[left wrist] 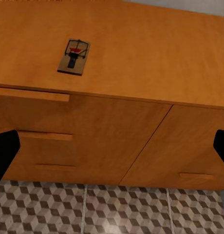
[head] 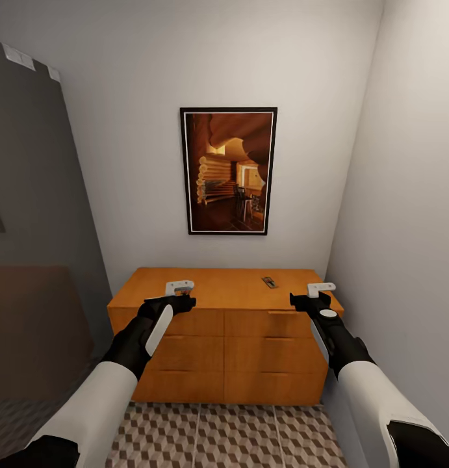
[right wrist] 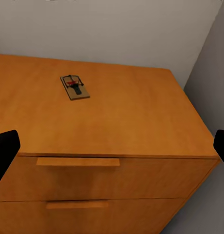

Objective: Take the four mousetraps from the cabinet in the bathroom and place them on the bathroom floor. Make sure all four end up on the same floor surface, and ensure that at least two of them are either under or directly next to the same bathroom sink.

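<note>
- The left gripper (head: 179, 294), black with a white cap, hung in front of the cabinet's top front edge toward its left end, its dark fingertips (left wrist: 5, 151) spread wide and gripping nothing.
- The right gripper (head: 312, 296), built the same, hung before the top front edge near the right end, its fingers likewise parted and empty.
- One small flat wooden mousetrap (head: 269, 282) with dark wire parts and a red spot lay on the cabinet's top, in its right half and a little behind the front edge; it sat apart from both grippers, nearer the right one.
- The low orange-brown wooden cabinet (head: 224, 351) showed flat drawer fronts with slim bar handles, all looking closed.
- Below it lay the bathroom floor (head: 224, 435), tiled in a brown, beige and white cube pattern, and a framed picture of a log interior (head: 229, 170) hung on the wall above.
- Judging by this, the fetching step was only beginning: no trap was held or on the floor.
- The next move would call for the right arm to reach forward over the front edge, come down on the trap and close on its thin board; the other traps would probably need drawers opened.
</note>
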### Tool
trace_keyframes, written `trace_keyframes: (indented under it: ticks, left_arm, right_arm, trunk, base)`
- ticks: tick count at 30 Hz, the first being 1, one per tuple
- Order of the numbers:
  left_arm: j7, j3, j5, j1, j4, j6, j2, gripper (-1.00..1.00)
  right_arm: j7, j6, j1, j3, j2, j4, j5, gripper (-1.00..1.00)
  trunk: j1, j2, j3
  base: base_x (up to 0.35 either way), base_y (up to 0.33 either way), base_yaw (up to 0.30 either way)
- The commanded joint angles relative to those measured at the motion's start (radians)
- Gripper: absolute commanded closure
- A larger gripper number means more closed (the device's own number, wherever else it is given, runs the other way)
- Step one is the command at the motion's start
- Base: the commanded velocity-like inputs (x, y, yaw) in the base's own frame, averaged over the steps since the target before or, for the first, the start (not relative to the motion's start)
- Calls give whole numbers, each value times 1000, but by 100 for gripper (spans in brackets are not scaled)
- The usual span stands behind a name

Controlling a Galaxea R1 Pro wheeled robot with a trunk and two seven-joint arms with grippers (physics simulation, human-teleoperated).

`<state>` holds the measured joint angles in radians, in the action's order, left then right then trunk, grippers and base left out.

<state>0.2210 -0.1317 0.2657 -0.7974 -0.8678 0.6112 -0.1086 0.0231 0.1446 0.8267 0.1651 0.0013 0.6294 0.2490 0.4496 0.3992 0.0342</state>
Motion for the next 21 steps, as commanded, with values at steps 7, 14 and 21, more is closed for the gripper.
trace_keyframes:
  ticks: [7,14,21]
  left_arm:
    - [11,-4,9,0,-1,3,-2,-100]
    - [17,-6,8,0,0,4,-4,-100]
    - [17,-6,7,0,0,4,-3,-100]
  right_arm:
    - [1,2,0,1,0,1,7,-100]
    - [1,1,0,1,0,1,7,-100]
    - [1,1,0,2,0,1,7,-100]
  trunk:
    - [0,1,0]
    - [0,1,0]
    - [0,1,0]
  base:
    - [30,0,0]
    - [238,0,0]
    - [312,0,0]
